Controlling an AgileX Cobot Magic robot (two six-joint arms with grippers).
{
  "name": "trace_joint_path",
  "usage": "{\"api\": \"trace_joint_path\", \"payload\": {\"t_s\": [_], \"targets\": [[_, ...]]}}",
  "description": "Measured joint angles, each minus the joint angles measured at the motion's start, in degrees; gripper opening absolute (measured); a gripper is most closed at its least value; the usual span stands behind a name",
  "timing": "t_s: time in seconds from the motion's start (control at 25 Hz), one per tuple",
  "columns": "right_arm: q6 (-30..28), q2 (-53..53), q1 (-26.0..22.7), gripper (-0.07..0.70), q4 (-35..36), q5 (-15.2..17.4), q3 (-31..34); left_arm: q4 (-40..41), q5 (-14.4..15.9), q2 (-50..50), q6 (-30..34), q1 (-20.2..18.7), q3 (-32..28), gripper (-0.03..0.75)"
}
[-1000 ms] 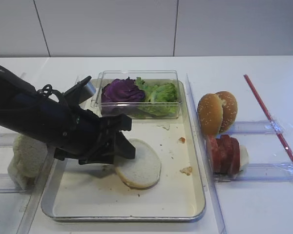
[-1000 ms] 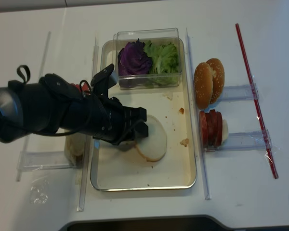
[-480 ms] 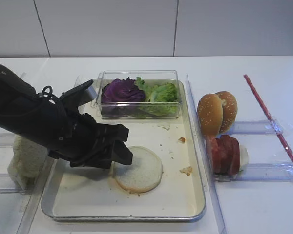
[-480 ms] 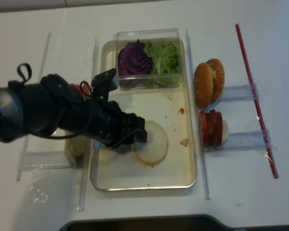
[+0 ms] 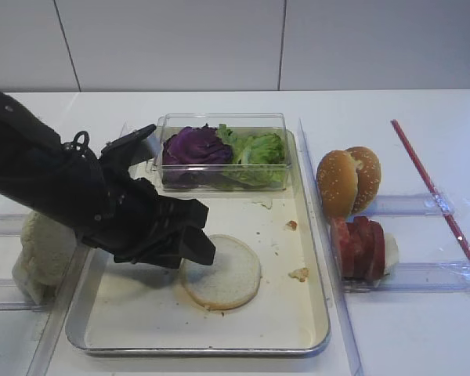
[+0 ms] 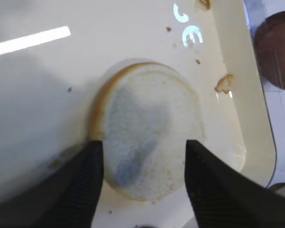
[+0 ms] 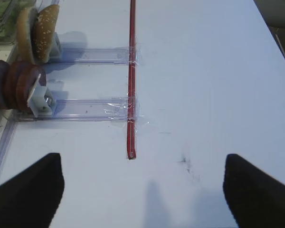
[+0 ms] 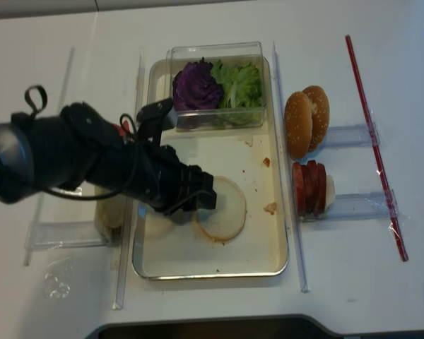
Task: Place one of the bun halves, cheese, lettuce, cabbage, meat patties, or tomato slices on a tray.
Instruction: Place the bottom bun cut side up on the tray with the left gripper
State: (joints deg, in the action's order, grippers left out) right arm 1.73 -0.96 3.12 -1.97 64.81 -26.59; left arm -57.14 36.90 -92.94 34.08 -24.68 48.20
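— Left tool (image 5: 196,247)?
— Low over the tray (image 5: 196,348), at the left edge of the bun half (image 5: 223,272). Parted moderately, clamped on nothing.
— Seen how from the wrist?
— Two dark fingers (image 6: 85,185) on either side of the frame, with the pale floury face of the bun between and beneath them. Hard to say whether touching the crust or just above it.
— And the bun half itself?
— Flat on the cream floor of the tray, cut face up, roughly mid-tray and a little toward the near rim. Thin tan crust along the left edge. A few crumbs just to the right of it.
— Far end of the tray?
— Taken up by a clear plastic box (image 5: 223,121). Inside, purple cabbage (image 5: 194,145) on the left, green lettuce (image 5: 258,147) on the right, pressed side by side.
— Right of the tray?
— On the table (image 5: 407,337), two sesame bun tops (image 5: 348,180) stood on edge in a clear rack; nearer, a row of reddish-brown slices (image 5: 360,247) upright in a second rack. Beyond both, a thin red stick (image 5: 431,188) lying across the rack ends.
— Left of the tray?
— A stack of pale buns (image 5: 43,251), partly hidden behind the black arm.
— Right tool (image 7: 140,190)?
— Spread wide, holding nothing, above bare table well to the right of the racks.
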Motion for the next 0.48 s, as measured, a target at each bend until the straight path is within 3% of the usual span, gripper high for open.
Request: {"api": "trace_joint_path", "payload": {"t_s": [0.48], "targets": [[0.0,0.0,0.0,0.699,0.0,0.1,0.0,25.4,9.5,0.0,-16.2,0.0,9.7,0.384]]}}
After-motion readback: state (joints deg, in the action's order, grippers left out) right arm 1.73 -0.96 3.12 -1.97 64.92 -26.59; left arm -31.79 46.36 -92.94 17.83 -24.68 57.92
